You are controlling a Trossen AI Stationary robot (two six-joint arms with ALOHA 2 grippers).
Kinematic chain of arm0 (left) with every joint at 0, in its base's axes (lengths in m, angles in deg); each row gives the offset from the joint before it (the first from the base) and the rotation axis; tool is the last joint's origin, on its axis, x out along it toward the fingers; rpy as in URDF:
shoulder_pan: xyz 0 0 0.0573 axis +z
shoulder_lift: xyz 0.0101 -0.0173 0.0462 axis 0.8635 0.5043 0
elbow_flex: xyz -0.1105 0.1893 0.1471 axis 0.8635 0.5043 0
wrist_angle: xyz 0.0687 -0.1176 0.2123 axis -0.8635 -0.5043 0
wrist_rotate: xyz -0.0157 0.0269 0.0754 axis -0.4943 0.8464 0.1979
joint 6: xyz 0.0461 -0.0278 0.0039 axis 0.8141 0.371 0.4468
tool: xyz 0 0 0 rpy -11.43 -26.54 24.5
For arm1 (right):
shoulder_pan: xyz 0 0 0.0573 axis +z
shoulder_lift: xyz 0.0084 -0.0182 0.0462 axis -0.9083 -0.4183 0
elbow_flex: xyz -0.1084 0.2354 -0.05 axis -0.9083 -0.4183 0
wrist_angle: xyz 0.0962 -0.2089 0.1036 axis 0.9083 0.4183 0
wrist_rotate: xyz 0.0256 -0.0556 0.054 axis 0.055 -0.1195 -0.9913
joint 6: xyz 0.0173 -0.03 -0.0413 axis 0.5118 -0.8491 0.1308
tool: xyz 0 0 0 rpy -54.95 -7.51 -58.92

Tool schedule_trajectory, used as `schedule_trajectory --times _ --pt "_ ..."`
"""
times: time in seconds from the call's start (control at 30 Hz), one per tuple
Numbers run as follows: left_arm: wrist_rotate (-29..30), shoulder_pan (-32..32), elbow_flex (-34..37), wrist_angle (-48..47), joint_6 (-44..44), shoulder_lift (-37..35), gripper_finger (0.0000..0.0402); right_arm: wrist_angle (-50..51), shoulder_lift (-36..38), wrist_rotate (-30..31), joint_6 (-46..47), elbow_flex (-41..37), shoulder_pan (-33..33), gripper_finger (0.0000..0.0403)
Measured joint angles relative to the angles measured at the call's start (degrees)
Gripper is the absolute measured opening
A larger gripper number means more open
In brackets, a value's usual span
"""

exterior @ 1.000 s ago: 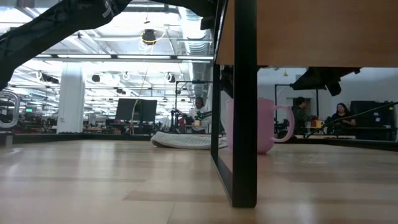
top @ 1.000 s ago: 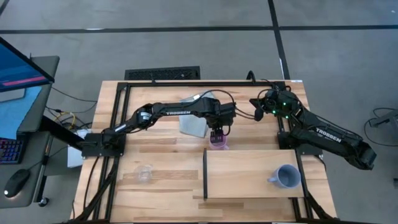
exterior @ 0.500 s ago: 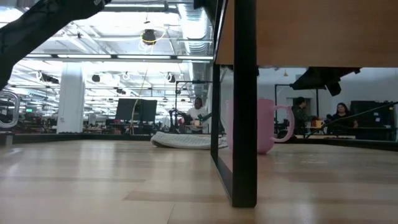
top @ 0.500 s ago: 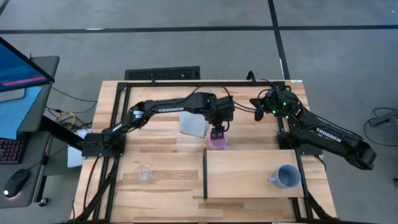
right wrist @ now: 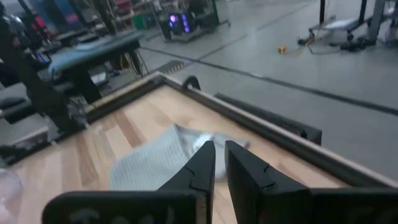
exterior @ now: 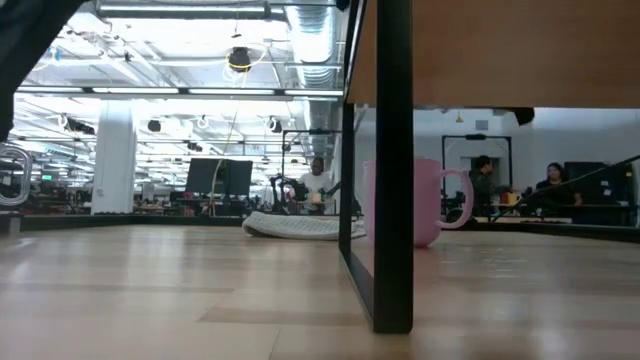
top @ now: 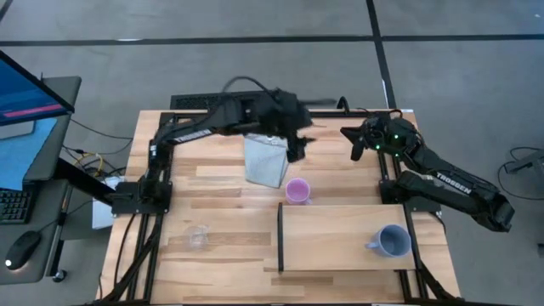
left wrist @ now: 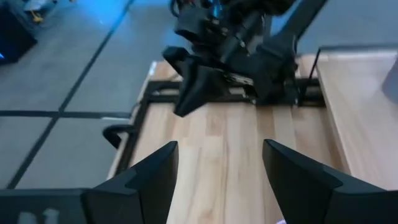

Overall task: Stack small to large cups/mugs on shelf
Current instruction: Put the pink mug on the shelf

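The pink-purple mug [top: 297, 190] stands upright on the tabletop just beyond the shelf's [top: 344, 238] far edge; the low view shows it [exterior: 425, 200] behind a black post. The grey-blue mug [top: 392, 242] stands on the shelf near its right end. The clear cup [top: 197, 236] stands on the tabletop, left of the shelf's black divider strip [top: 280, 236]. My left gripper [top: 296, 146] is open and empty [left wrist: 217, 168], raised above the table beyond the pink mug. My right gripper [top: 350, 140] is shut and empty [right wrist: 217, 163] at the far right.
A folded light-blue cloth [top: 265, 160] lies on the tabletop, left of and beyond the pink mug, under my left arm. The black frame [top: 280, 114] runs along the table's far edge. People sit in the room beyond the table [exterior: 548, 185].
My left gripper has risen from just above the pink mug and drawn back toward the table's far edge. The pink mug stays upright in the same place on the tabletop.
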Motion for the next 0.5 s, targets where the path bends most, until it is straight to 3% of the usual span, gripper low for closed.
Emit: schedule_trajectory --times 0.5 --pt "-2.47 1.37 0.04 2.0 -0.14 -9.79 0.0226 0.28 0.02 -0.87 5.35 4.22 3.5 0.0059"
